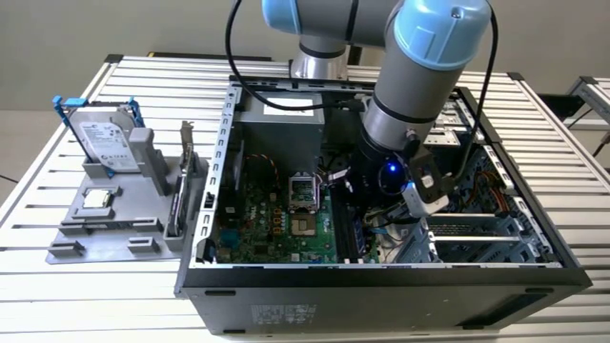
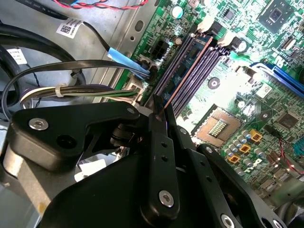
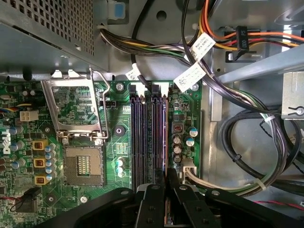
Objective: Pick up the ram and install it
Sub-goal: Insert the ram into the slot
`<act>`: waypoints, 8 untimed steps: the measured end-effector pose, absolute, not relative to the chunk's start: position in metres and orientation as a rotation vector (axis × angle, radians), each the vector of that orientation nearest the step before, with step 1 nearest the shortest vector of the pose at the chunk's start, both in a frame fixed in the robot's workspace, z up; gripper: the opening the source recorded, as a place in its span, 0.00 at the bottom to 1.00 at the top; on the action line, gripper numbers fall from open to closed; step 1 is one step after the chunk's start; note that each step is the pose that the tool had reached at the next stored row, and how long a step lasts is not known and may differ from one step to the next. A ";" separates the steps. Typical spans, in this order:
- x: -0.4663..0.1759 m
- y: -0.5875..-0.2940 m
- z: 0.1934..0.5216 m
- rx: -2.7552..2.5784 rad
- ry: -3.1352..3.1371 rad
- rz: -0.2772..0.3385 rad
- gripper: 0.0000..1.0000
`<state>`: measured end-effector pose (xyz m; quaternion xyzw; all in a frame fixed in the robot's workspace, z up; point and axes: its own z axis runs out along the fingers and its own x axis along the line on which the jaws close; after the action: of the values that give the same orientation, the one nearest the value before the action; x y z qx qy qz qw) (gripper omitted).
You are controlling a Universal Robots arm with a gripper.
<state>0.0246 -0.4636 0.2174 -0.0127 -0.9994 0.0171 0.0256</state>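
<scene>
The ram (image 2: 190, 64) is a long dark blue-green stick that stands on edge in the memory slot (image 3: 164, 128) nearest the cable bundle, and its thin top edge runs away from the fingers. My gripper (image 2: 160, 108) is shut on the near end of the ram, with one black finger (image 2: 159, 142) pressed to each flat side. In the first wrist view the gripper (image 3: 166, 175) sits at the near end of the slot row. In the exterior view the arm's wrist (image 1: 391, 171) reaches down into the open computer case (image 1: 381, 275), over the motherboard (image 1: 276, 229).
The open processor socket (image 3: 83, 164) lies beside the slots. Thick cable bundles (image 3: 247, 142) crowd the other side. On the exterior view's left a grey holder (image 1: 114, 214) carries a hard drive in a blue frame (image 1: 100, 139) and a card with a metal bracket (image 1: 186, 171).
</scene>
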 end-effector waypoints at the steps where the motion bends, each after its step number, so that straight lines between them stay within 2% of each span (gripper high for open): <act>1: 0.025 -0.464 0.217 -0.039 -3.090 0.053 0.00; 8: 0.025 -0.464 0.215 -0.039 -3.090 0.053 0.00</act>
<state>0.0247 -0.4636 0.2151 -0.0128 -0.9994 0.0171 0.0256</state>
